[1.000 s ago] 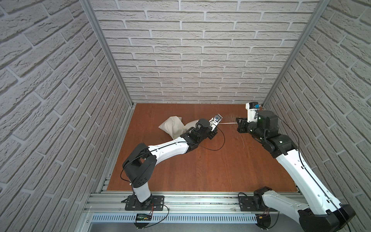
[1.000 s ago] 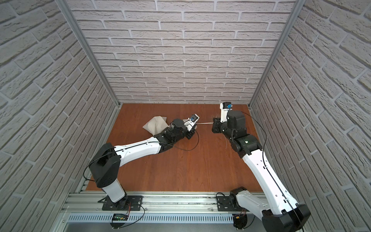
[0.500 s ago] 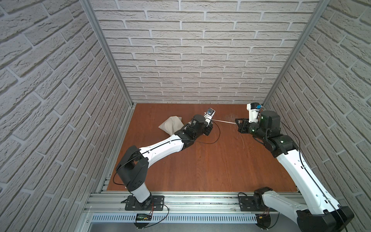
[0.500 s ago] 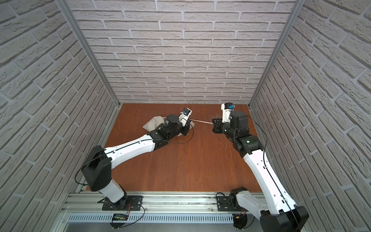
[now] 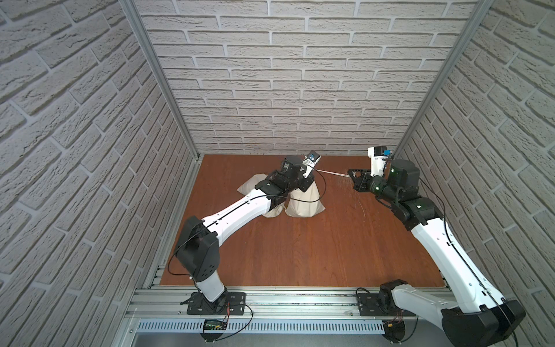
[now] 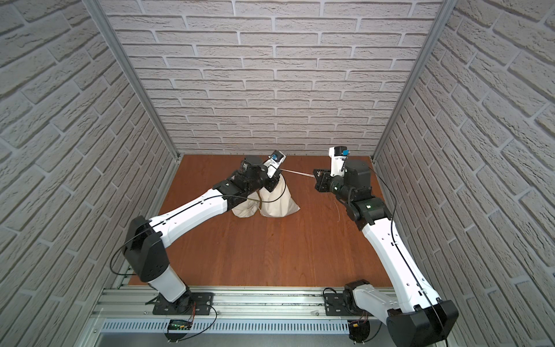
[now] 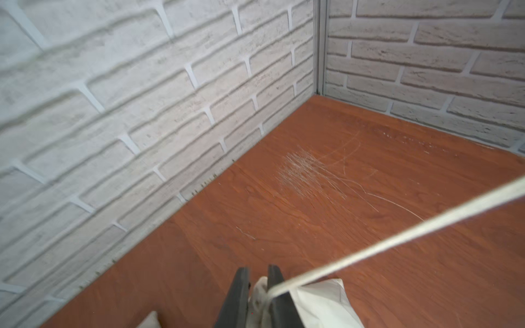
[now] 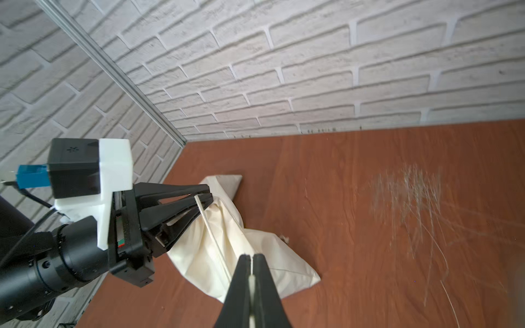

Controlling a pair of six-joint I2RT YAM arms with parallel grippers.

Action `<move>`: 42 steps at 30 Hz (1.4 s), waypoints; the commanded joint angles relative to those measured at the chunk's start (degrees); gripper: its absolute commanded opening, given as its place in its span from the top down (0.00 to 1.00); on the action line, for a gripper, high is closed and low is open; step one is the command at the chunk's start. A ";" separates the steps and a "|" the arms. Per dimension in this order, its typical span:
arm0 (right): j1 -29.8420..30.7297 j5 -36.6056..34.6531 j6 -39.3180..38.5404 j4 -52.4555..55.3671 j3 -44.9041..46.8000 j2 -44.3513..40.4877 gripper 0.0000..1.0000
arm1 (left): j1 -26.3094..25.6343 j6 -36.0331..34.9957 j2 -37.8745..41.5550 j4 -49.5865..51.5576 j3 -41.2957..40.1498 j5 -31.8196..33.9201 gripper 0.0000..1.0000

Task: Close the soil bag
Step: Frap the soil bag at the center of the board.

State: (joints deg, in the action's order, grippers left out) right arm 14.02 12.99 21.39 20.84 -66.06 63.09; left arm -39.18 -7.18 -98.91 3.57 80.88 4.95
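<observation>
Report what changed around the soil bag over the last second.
The left gripper, shut on the neck of the soil bag, rose and drew away from the right gripper, lifting the mouth end so the cloth now hangs beneath it. The right gripper stayed about where it was, shut on the cord, which remains taut between them.

The soil bag point(image 6: 279, 204) sits on the desk point(image 6: 270, 255), its gathered top pinched by the left end effector point(image 6: 272, 184), and from that top a thin cord point(image 6: 295, 172) runs taut to the right end effector point(image 6: 316, 180) clamping it nearby.
</observation>
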 commanded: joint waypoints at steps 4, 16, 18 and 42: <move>-8.30 -21.77 -2.23 5.56 -0.06 -14.66 0.97 | 8.33 19.58 -9.79 23.05 -8.59 30.59 0.80; -8.80 -20.17 -2.60 2.95 2.65 -15.90 0.97 | 15.11 20.39 -7.12 18.23 -7.16 24.21 0.99; -8.75 -18.21 -1.71 0.90 2.74 -14.84 0.97 | 16.12 16.97 -6.14 18.22 -4.12 25.07 1.00; -8.57 -9.39 0.70 -2.55 11.16 -16.74 0.97 | 17.37 24.07 -2.26 13.85 -10.68 20.72 0.85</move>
State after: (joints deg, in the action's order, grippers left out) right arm 11.40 20.18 24.47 13.21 -54.46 55.72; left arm -33.91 4.69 -96.86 6.87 78.43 -9.32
